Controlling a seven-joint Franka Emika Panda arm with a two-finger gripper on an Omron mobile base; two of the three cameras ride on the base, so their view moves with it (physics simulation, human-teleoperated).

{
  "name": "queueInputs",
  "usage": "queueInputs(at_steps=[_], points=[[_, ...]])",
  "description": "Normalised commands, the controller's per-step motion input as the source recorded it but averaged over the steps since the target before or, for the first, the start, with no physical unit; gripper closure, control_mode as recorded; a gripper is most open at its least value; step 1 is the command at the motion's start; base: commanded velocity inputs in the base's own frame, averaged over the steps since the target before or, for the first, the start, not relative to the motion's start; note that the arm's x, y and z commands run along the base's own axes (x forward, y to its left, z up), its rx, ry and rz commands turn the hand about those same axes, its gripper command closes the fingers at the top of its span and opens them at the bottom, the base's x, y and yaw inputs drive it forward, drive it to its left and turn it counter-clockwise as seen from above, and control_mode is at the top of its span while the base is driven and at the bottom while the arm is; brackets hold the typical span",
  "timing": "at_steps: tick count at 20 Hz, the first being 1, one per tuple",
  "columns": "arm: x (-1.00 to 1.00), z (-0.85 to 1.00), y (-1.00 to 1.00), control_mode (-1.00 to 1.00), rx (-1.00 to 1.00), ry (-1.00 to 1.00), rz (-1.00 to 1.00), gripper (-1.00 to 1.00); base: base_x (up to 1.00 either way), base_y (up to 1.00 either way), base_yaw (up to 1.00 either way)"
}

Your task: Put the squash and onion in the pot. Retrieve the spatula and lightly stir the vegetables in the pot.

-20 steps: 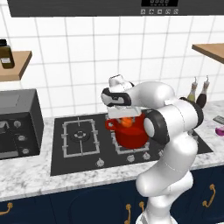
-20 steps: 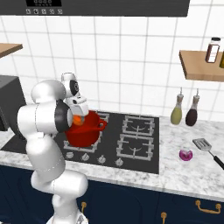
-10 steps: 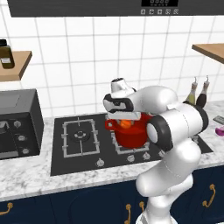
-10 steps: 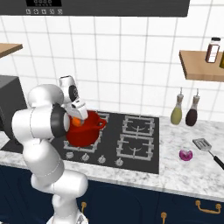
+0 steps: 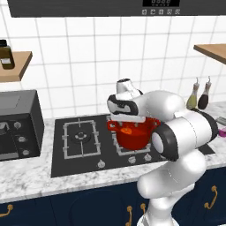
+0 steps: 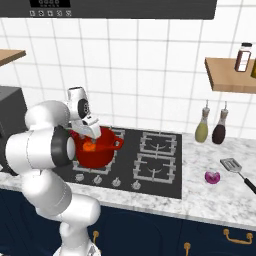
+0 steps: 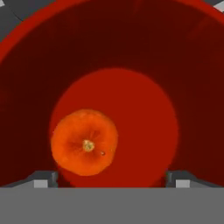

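So the squash (image 7: 84,142) lies on the floor of the pot (image 6: 100,150), and my jaws hang spread and empty above it. Left to do: the onion (image 6: 212,177) and spatula (image 6: 237,170) wait on the counter, then stirring.

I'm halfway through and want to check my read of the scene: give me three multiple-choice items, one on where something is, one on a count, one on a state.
1. Where is the small rounded purple-magenta onion?
A. In the pot
B. On the counter beside the grey metal spatula
C. On the left burner

2. How many vegetables lie in the deep red pot?
A. None
B. One
C. Two

3. How do the gripper's jaws stand?
A. Open, holding nothing
B. Shut on the squash
C. Shut on the pot's handle

Answers: 1 B, the onion sits by the spatula. 2 B, the pot holds the orange squash alone. 3 A, the gripper has its tips wide apart, clear of the squash.
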Motion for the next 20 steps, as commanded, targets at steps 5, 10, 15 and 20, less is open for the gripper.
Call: queueInputs(at_steps=[5,10,15,20], points=[[-0.45,0.95,-0.15,-1.00,0.11,-0.05,0.19,-1.00,0.00,0.00,0.00],[-0.81,0.87,-0.06,-1.00,-0.02,-0.01,0.36,-1.00,0.00,0.00,0.00],[-1.00,0.30,-0.22,-1.00,0.05,-0.19,0.41,-1.00,0.00,0.00,0.00],[-0.90,0.14,-0.48,-1.00,0.32,-0.43,0.15,-1.00,0.00,0.00,0.00]])
